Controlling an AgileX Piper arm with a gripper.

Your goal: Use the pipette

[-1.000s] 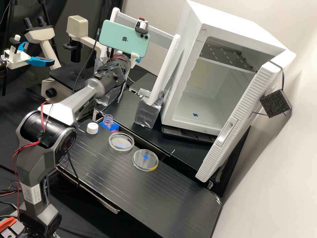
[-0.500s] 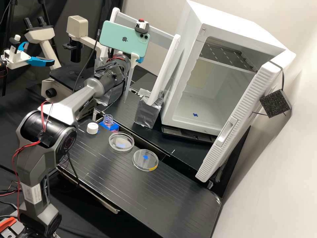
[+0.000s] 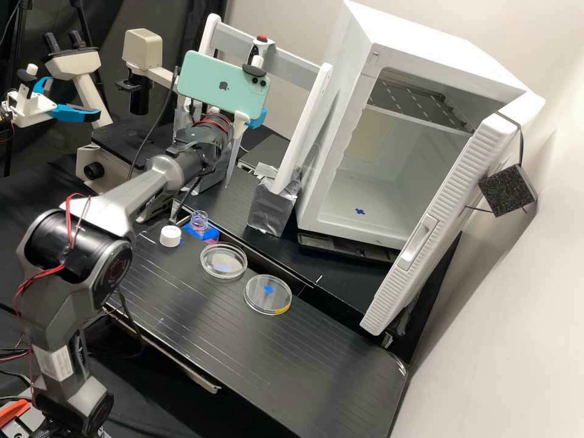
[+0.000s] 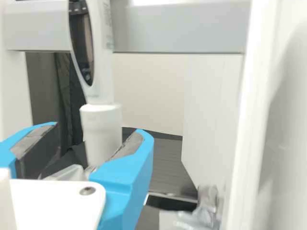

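Behind the phone in the high view is my gripper (image 3: 258, 118), with a blue finger showing at the rack. The pipette (image 3: 261, 39) stands upright at the rack's grey crossbar, its red-topped end above the phone and its lower end above the bench; its middle is hidden. In the wrist view the open gripper (image 4: 94, 133) has its fingers on both sides of the white collar of the pipette (image 4: 103, 91). A gap shows beside one finger, while the other overlaps the collar's edge; whether it touches, I cannot tell.
The white rack (image 3: 307, 115) stands on foil-wrapped feet beside the open white incubator (image 3: 359, 225). Nearer are an uncapped bottle (image 3: 199, 224), its white cap (image 3: 170, 236) and two clear dishes (image 3: 223, 261) (image 3: 267, 294). A microscope (image 3: 143, 52) stands behind the arm.
The arm and phone have shifted down and to the left in the high view, and more of the blue finger shows. The pipette's red top has stayed nearly in place.
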